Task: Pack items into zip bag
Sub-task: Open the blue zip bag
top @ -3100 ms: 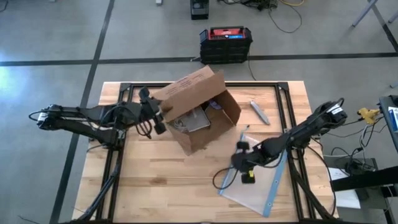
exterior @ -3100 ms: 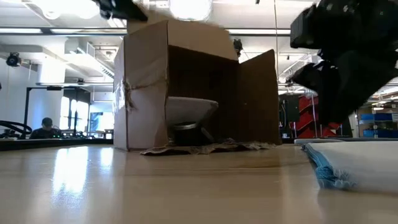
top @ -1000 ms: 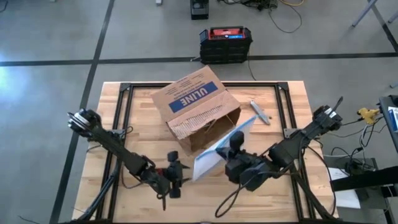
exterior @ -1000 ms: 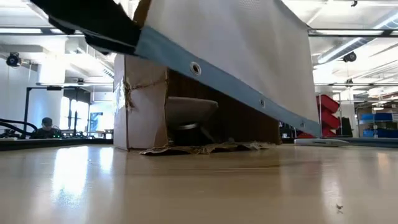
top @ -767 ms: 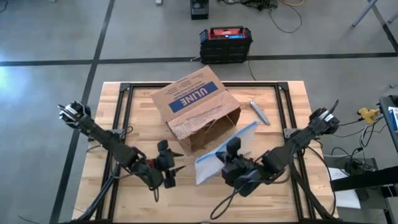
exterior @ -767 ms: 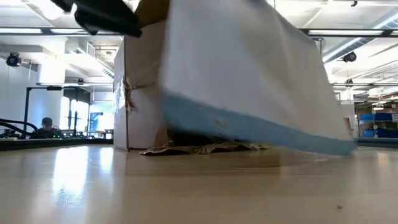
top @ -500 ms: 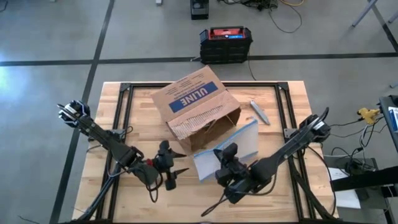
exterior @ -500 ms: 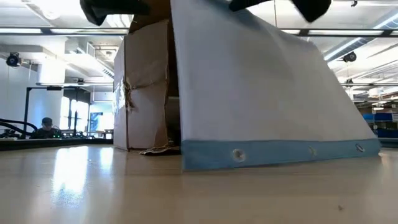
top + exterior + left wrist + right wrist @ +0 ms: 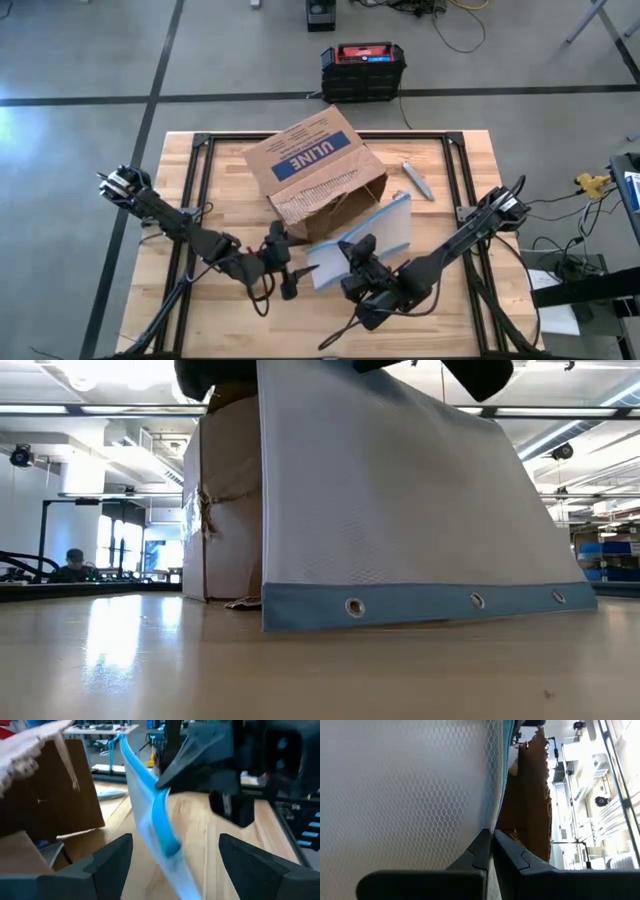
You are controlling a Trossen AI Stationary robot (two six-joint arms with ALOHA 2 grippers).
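High view: one wooden surface (image 9: 200, 320), two arms, one cardboard box (image 9: 315, 170) lying on its side, one zip bag (image 9: 372, 235), one pale tool (image 9: 417, 180) lying near the box. Left gripper (image 9: 284, 262) sits just beside the bag's near end, jaws spread, nothing in them. Right gripper (image 9: 350, 262) clamps the bag, holding it up on edge in front of the box.

Low view: bag (image 9: 400, 510) hangs with its blue strip touching the surface (image 9: 300, 680); three eyelets counted along the strip. Box (image 9: 225, 500) behind it. One person (image 9: 72, 565) far back in the room.

Left wrist view: two spread fingers (image 9: 107, 862), the bag's blue edge (image 9: 162, 815) between them but apart from both.

Right wrist view: jaws pressed together on the bag's mesh sheet (image 9: 405, 785); box edge (image 9: 530, 800) beyond. No loose items visible on the surface except the pale tool.
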